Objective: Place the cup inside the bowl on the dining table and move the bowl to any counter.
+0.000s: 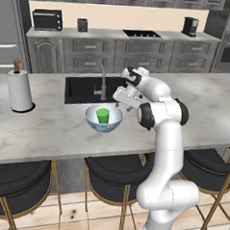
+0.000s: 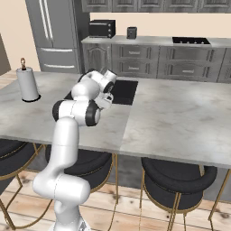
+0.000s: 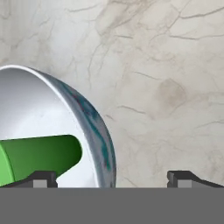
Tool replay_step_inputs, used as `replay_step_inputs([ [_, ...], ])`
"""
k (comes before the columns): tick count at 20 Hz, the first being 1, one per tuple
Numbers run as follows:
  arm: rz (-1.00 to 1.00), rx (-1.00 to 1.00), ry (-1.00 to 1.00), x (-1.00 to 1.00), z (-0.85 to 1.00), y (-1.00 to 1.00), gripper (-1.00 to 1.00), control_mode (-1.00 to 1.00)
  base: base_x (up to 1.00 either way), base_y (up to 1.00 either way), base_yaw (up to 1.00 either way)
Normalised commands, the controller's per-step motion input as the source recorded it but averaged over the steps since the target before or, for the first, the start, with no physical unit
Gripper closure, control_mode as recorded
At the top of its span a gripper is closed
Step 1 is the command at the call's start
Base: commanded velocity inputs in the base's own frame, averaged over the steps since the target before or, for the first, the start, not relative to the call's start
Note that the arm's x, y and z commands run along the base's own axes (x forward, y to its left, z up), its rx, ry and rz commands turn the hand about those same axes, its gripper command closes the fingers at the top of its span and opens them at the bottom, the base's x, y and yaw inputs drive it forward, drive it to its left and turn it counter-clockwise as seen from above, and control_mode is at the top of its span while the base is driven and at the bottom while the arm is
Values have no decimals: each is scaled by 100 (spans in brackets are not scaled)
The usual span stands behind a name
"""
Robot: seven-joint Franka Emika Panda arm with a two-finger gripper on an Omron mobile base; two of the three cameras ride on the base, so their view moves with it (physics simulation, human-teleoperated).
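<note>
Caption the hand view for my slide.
Open fingers straddle the bowl's rim, cup inside, on the table.

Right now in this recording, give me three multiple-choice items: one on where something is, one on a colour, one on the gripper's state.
1. Where is the cup?
A. Inside the bowl
B. In the sink
C. Beside the paper towel roll

2. What colour is the cup?
A. Red
B. Bright green
C. Black

3. How does the gripper stand?
A. Shut on the cup
B. Shut on the bowl's rim
C. Open, straddling the bowl's rim

Answers:
1 A: the left base view shows the cup standing in the bowl on the dining table.
2 B: it reads bright green against the bowl's white inside in both the left base view and the hand view.
3 C: in the hand view one fingertip sits inside the bowl wall and the other outside, wide apart, gripping nothing.
</note>
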Motion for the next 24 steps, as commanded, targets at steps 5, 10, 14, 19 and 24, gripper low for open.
replay_step_inputs([
  [5,-6,0,0,0,-28,0,-100,-100,0,0,0],
  [10,-3,0,0,0,-23,13,-100,-100,0,0,0],
  [14,-1,0,0,0,-10,26,-100,-100,0,0,0],
  [19,0,0,0,0,-10,22,-100,-100,0,0,0],
  [24,0,0,0,0,-10,1,-100,-100,0,0,0],
])
